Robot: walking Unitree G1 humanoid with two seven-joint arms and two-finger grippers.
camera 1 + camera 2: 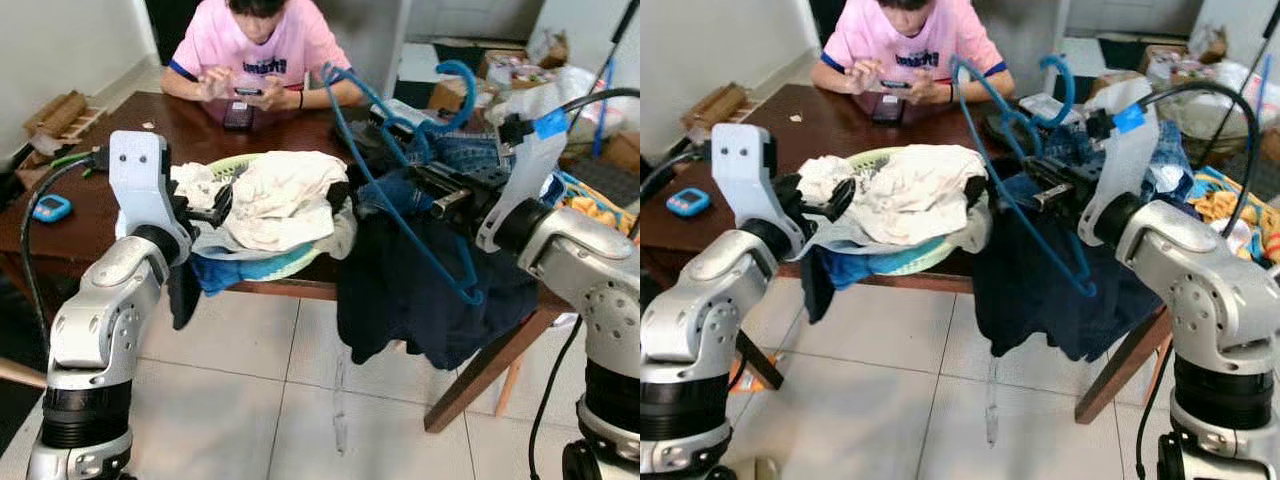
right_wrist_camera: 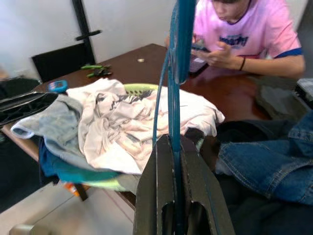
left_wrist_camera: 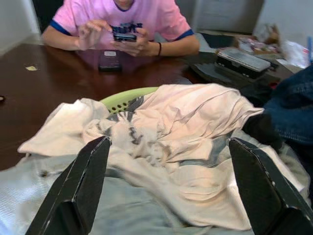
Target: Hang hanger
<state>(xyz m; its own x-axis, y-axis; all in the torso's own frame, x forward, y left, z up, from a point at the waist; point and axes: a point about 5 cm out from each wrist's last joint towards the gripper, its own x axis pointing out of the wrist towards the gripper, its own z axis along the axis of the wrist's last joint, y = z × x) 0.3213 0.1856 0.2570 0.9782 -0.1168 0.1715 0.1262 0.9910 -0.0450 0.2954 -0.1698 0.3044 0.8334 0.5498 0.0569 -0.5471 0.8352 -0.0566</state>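
My right gripper (image 2: 171, 143) is shut on a blue plastic hanger (image 1: 400, 215), held up over the table's right part with its hook (image 1: 458, 75) at the top. Under and behind the hanger, a dark navy garment (image 1: 420, 290) droops over the table edge, and blue jeans (image 1: 470, 155) lie beside it. My left gripper (image 3: 169, 142) stands open just in front of a heap of white and grey clothes (image 3: 186, 127). That heap fills a light green basket (image 3: 127, 95).
The basket stands near the front edge of a dark wooden table (image 1: 170, 120). A person in a pink shirt (image 1: 255, 45) sits at the far side with a phone. Boxes and bags (image 1: 520, 70) crowd the back right. Tiled floor (image 1: 260, 380) lies below.
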